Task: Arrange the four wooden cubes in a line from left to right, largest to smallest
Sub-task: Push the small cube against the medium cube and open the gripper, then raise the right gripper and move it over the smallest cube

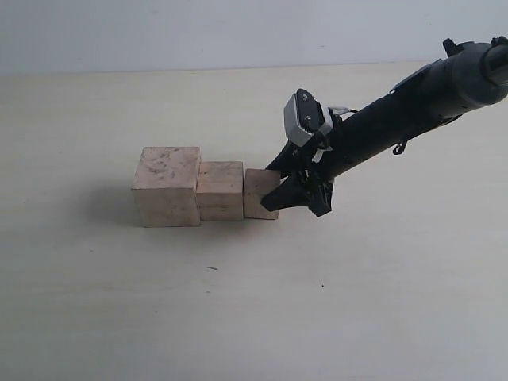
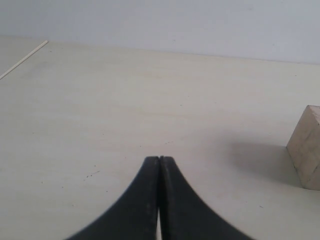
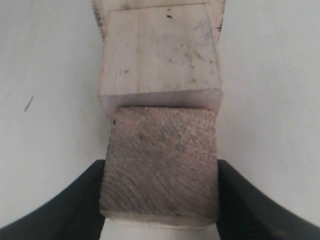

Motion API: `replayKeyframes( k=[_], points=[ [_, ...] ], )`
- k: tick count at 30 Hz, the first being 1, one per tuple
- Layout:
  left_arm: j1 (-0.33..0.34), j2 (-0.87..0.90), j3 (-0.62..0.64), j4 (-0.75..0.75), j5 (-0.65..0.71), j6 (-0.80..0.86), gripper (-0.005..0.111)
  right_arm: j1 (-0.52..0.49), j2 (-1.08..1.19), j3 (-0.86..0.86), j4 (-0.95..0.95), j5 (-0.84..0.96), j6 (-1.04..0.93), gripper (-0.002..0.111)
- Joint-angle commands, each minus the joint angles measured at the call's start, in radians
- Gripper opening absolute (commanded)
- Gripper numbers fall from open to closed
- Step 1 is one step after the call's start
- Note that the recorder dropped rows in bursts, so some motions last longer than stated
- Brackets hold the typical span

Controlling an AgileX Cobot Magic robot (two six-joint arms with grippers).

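Three wooden cubes stand in a touching row in the exterior view: the largest cube (image 1: 167, 186) on the left, a medium cube (image 1: 220, 190) beside it, and a smaller cube (image 1: 259, 193) on the right. My right gripper (image 1: 272, 193) is shut on the smaller cube (image 3: 160, 165), one black finger (image 3: 85, 200) pressed on each side, with the medium cube (image 3: 160, 50) just beyond it. The smallest cube is visible in the exterior and right wrist views. My left gripper (image 2: 159, 158) is shut on nothing above bare table, with part of one cube (image 2: 306, 150) off to its side.
The pale table (image 1: 119, 309) stretches around the row, with a light wall (image 1: 198, 32) behind it. The right arm (image 1: 413, 103) reaches in from the upper right. A thin table edge line (image 2: 22, 61) shows in the left wrist view.
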Motion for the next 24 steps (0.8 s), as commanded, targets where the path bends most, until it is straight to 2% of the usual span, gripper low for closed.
replayKeyframes(
  k=[1, 4, 6, 14, 24],
  points=[
    [-0.001, -0.006, 0.0, -0.002, -0.01, -0.001, 0.0, 0.001, 0.022, 0.003, 0.003, -0.057, -0.01, 0.056],
    [-0.001, -0.006, 0.0, -0.002, -0.01, -0.001, 0.0, 0.001, 0.02, 0.003, 0.031, -0.057, -0.01, 0.069],
    [-0.001, -0.006, 0.0, -0.002, -0.01, -0.001, 0.0, 0.001, 0.016, 0.003, 0.031, -0.06, -0.01, 0.073],
    [-0.001, -0.006, 0.0, -0.002, -0.01, -0.001, 0.0, 0.001, -0.049, 0.003, 0.029, -0.069, 0.025, 0.074],
    [-0.001, -0.006, 0.0, -0.002, -0.01, -0.001, 0.0, 0.001, -0.218, 0.003, -0.062, -0.044, 0.202, 0.074]
  ],
)
